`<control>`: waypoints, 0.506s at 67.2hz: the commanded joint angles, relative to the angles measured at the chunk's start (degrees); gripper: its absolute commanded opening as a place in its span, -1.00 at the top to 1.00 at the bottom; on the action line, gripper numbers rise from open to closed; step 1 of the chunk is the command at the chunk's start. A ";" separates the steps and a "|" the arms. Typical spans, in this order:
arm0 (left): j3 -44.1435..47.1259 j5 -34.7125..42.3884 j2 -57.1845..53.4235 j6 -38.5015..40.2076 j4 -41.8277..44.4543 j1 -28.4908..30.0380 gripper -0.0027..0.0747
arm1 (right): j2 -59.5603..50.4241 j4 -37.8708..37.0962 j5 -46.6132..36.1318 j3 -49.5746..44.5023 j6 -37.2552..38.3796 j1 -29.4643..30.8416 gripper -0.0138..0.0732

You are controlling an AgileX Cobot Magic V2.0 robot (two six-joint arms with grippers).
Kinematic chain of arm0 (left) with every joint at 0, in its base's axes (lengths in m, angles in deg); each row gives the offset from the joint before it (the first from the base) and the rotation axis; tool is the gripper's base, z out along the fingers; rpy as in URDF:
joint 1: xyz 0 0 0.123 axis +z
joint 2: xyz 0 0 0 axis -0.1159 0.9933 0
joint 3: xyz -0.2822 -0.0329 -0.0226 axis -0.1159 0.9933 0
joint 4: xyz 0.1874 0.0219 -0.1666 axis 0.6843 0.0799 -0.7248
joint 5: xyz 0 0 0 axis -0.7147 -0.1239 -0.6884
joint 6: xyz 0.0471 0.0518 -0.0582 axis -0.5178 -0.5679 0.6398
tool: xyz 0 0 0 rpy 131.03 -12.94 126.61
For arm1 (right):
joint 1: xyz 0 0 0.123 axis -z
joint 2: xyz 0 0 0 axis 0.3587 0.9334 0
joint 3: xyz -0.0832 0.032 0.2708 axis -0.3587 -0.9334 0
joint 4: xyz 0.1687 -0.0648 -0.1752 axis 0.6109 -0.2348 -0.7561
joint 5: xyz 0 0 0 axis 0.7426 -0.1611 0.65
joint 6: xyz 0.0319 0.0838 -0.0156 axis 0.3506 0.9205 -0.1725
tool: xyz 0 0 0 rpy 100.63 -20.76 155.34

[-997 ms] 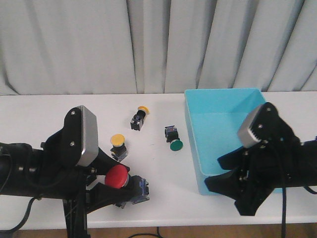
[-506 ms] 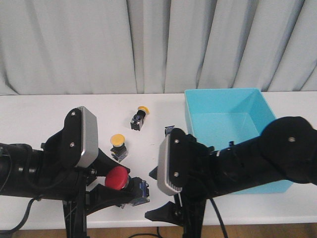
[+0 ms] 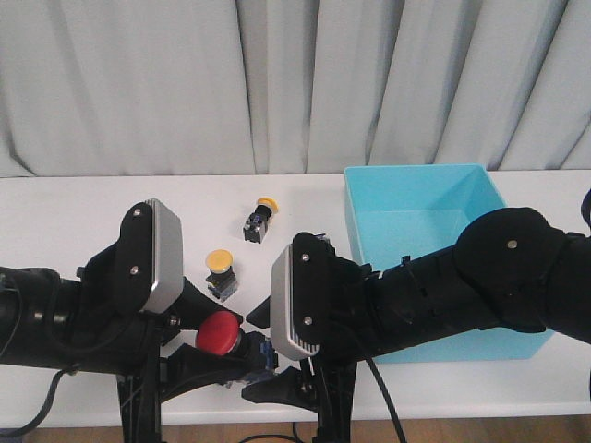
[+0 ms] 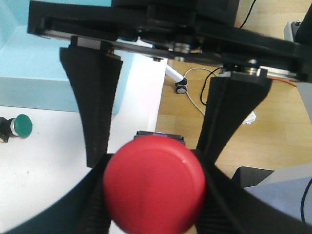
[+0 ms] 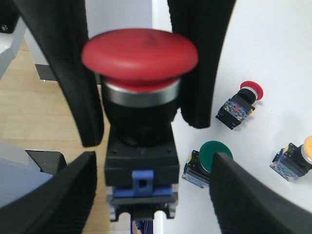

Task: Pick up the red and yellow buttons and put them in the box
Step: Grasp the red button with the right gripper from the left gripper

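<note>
My left gripper (image 3: 224, 349) is shut on a big red button (image 3: 220, 331), held above the table's front edge; its cap shows large at the bottom middle of the left wrist view (image 4: 153, 183). My right gripper (image 3: 265, 355) is open. Its jaws stand on either side of that button's black-and-blue body (image 5: 141, 163) without touching it. Two yellow buttons lie on the table, one near (image 3: 220, 265) and one farther back (image 3: 261, 217). The right wrist view also shows a small red button (image 5: 241, 102) and a yellow one (image 5: 292, 158). The turquoise box (image 3: 416, 198) stands at the right.
A green-capped switch lies on the table, seen in the right wrist view (image 5: 207, 163) and in the left wrist view (image 4: 19, 125); the right arm hides it in the front view. The white table (image 3: 74, 212) ends just under the grippers. Curtains hang behind.
The right arm swung from in front of the box to the table's middle and brought its open jaws around the red button. The left gripper and the button have not moved.
</note>
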 commanded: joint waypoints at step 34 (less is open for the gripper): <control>-1.54 -0.13 -1.08 -0.17 -3.81 -0.25 0.23 | -1.55 2.61 2.29 1.74 -0.74 0.04 0.17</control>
